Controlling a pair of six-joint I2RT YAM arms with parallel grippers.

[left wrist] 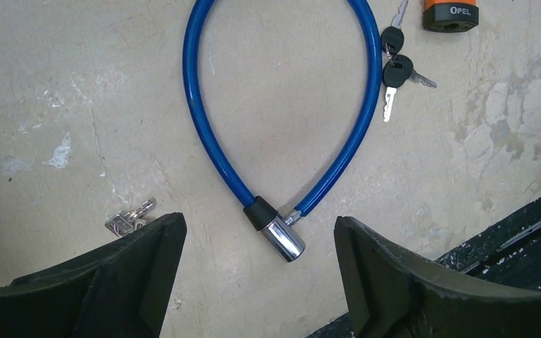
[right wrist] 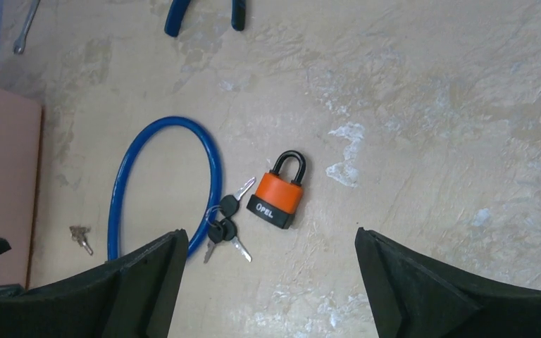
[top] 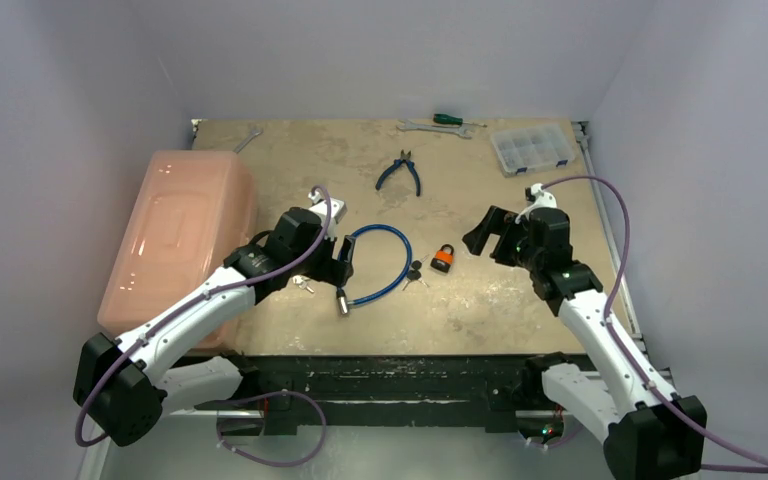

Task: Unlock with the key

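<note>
Left gripper (left wrist: 259, 227): I see it released, fingers spread wide, hovering over the chrome cylinder end of the blue cable lock (left wrist: 199, 113).
Right gripper (right wrist: 271, 238): released, above the orange padlock with black shackle (right wrist: 277, 201).
Black-headed keys on a ring (right wrist: 222, 227): at the padlock's 8 o'clock, just beside the cable.
Small silver keys (left wrist: 130, 217): beside my left finger.

Left hand (left wrist: 257, 224) spread wide, right hand (right wrist: 269, 236) spread wide, both pointing downward

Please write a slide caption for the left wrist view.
Open left end effector above blue cable lock, black-headed keys nearby.
</note>
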